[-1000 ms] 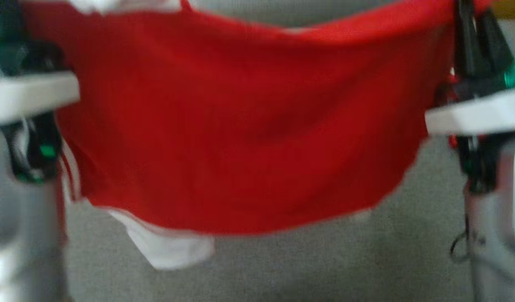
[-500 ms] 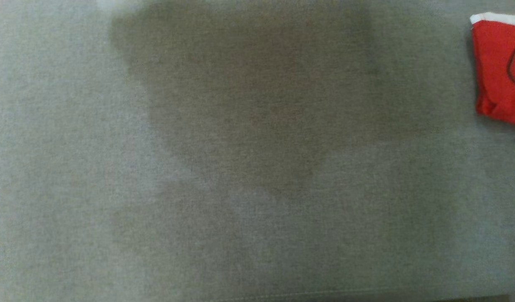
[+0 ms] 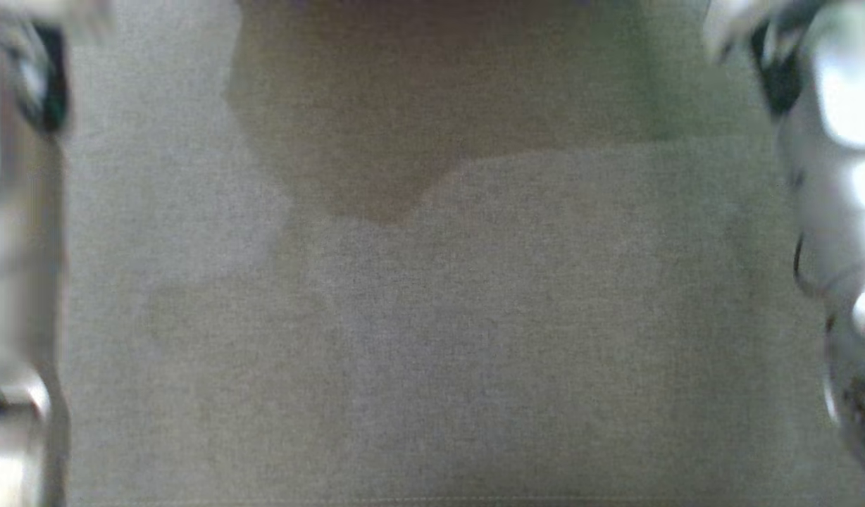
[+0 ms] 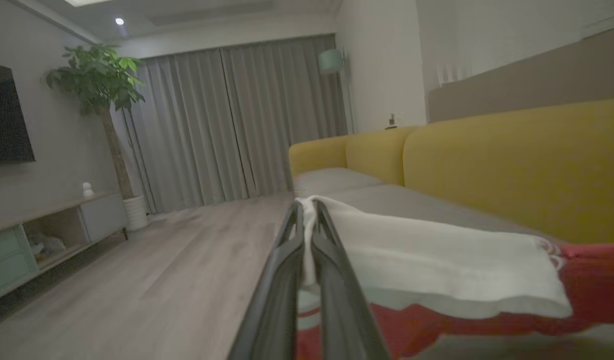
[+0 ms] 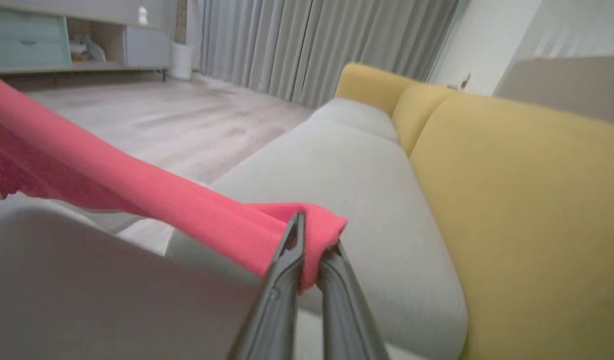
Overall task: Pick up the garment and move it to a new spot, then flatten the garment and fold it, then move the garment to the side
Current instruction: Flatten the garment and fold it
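Note:
The garment (image 4: 437, 260) is red with a white band. It hangs stretched between both grippers above the grey sofa seat (image 3: 432, 338). In the left wrist view my left gripper (image 4: 307, 204) is shut on the white edge, and the red cloth (image 4: 592, 280) runs off to the right. My right gripper (image 5: 314, 234) is shut on a bunched red corner (image 5: 317, 222), with the fabric (image 5: 137, 185) stretching away to the left. In the head view the blurred left forearm (image 3: 17, 225) and right forearm (image 3: 834, 211) stand at the edges, and a broad shadow (image 3: 404, 105) lies on the seat.
The yellow sofa back (image 5: 527, 200) runs along the far side of the seat. Beyond the seat's open edge lies a wooden floor (image 4: 162, 280). A low TV cabinet (image 4: 47, 235), a potted plant (image 4: 97, 80) and grey curtains (image 4: 227, 125) stand further off.
The head view has shifted strongly. One second ago the red garment hung spread across it between both arms; now it shows the grey seat, a shadow and the blurred forearms.

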Robot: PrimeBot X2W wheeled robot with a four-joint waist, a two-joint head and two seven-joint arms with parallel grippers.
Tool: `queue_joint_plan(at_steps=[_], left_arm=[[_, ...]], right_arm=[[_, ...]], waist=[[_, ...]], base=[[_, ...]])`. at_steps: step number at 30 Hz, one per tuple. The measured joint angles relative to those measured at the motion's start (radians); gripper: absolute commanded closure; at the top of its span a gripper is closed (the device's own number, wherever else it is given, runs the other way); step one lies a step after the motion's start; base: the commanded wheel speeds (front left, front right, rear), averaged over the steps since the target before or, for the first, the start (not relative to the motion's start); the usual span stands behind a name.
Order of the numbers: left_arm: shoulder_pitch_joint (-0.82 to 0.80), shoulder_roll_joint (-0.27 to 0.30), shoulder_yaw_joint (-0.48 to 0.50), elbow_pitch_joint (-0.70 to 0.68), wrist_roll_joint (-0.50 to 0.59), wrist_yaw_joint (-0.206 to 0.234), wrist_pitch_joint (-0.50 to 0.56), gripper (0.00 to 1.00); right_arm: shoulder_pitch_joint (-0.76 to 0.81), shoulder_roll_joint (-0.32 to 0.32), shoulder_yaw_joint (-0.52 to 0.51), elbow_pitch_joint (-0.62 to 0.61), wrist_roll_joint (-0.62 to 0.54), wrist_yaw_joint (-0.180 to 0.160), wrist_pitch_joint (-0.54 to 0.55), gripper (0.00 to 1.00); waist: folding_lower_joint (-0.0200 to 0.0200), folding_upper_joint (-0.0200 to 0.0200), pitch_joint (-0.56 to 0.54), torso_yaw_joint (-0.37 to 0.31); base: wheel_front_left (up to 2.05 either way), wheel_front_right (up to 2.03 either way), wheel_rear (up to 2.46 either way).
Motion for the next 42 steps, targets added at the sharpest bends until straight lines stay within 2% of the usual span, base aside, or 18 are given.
queue_joint_plan(at_steps=[6,9,10,16,23,31,37,42], left_arm=[[0.357,0.012,-0.062,-0.063,-0.053,-0.006,0.001,1.0],[0.491,0.03,-0.103,-0.098,-0.091,-0.006,0.001,1.0],[0.491,0.03,-0.103,-0.098,-0.091,-0.006,0.001,1.0],[0.68,0.125,-0.285,-0.204,-0.159,-0.005,0.045,1.0],[0.802,0.226,-0.386,-0.345,-0.218,-0.005,0.15,1.0],[0.961,0.315,-0.411,-0.513,-0.275,-0.001,0.286,1.0],[1.027,0.354,-0.413,-0.623,-0.305,0.032,0.337,1.0],[1.024,0.358,-0.407,-0.668,-0.308,0.049,0.345,1.0]], right_arm=[[0.173,-0.014,0.109,0.108,0.087,0.0,0.007,1.0],[0.228,-0.014,0.185,0.147,0.144,0.0,0.035,1.0],[0.228,-0.014,0.185,0.147,0.144,0.0,0.035,1.0],[0.314,-0.027,0.345,0.154,0.292,0.0,0.113,1.0],[0.432,-0.117,0.543,-0.003,0.526,0.0,0.242,1.0],[0.553,-0.283,0.722,-0.286,0.805,0.0,0.411,1.0],[0.635,-0.388,0.752,-0.449,0.943,0.0,0.485,1.0],[0.647,-0.421,0.729,-0.51,0.966,0.0,0.486,1.0]], waist=[[-0.0001,0.0,-0.062,0.008],[-0.0002,0.0,-0.099,0.011],[-0.0002,0.0,-0.099,0.011],[-0.0003,0.0001,-0.169,0.008],[-0.0002,0.0001,-0.243,0.004],[-0.0002,0.0001,-0.312,-0.006],[-0.0002,0.0001,-0.332,-0.005],[0.0,0.0001,-0.321,-0.002]], base=[[0.0,0.0,0.0],[0.0,0.0,0.0],[0.0,0.0,0.0],[0.0,0.0,0.0],[0.0,0.0,0.0],[0.0,0.0,0.0],[0.0,0.0,0.0],[0.0,0.0,0.0]])
